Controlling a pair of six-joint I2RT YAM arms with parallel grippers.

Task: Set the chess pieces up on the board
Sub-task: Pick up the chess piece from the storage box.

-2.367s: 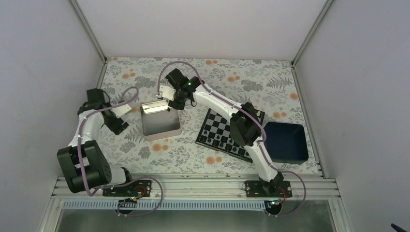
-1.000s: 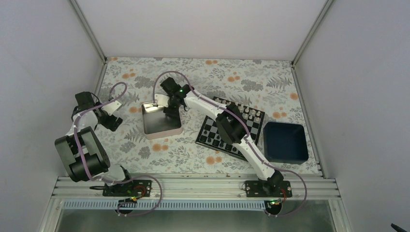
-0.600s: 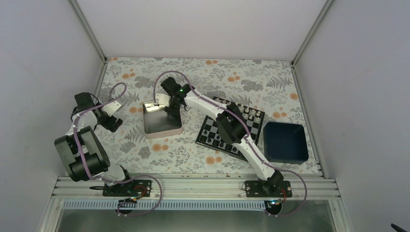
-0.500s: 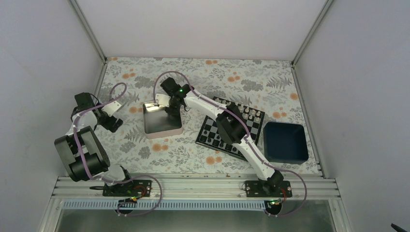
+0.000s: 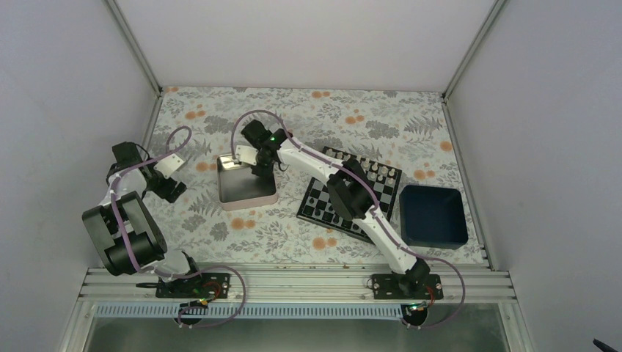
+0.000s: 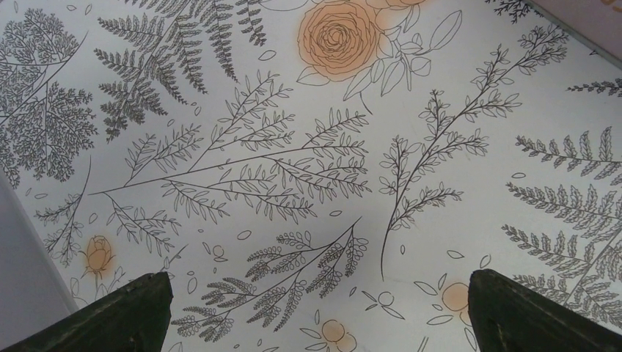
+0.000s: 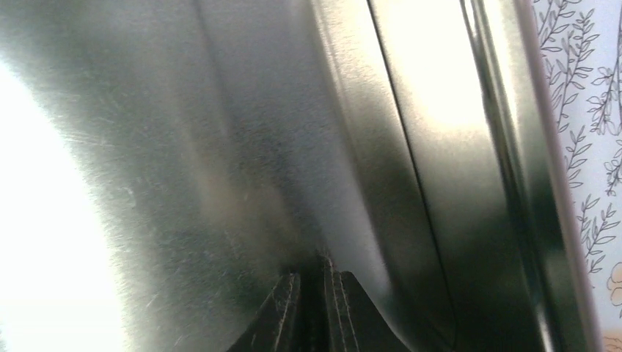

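The step in hand looks like fetching a piece from the silver tin [image 5: 238, 192]. The right gripper [image 7: 309, 290] is down inside it, close to the bright metal wall. Its jaws are nearly closed, with only a thin slit between them. If a piece is pinched there, the wrist view is too dark to show it.

The left gripper [image 6: 323, 312] hangs over the flowered table [image 5: 411, 125], well apart from the tin. Its jaws are wide open and hold nothing.

The board [image 5: 317, 194] lies flat on the table between the tin and the dark blue tray [image 5: 434, 215]. It is square, so it has no long axis. Its edges are turned a little against the table edge.

Some small chess pieces [image 5: 334, 213] seem to stand on its near rows, and pale ones along the far side.

The next move probably calls for a straight lift out of the tin, then a carry to a free square and a gentle release, so that the tiny figure stays upright.
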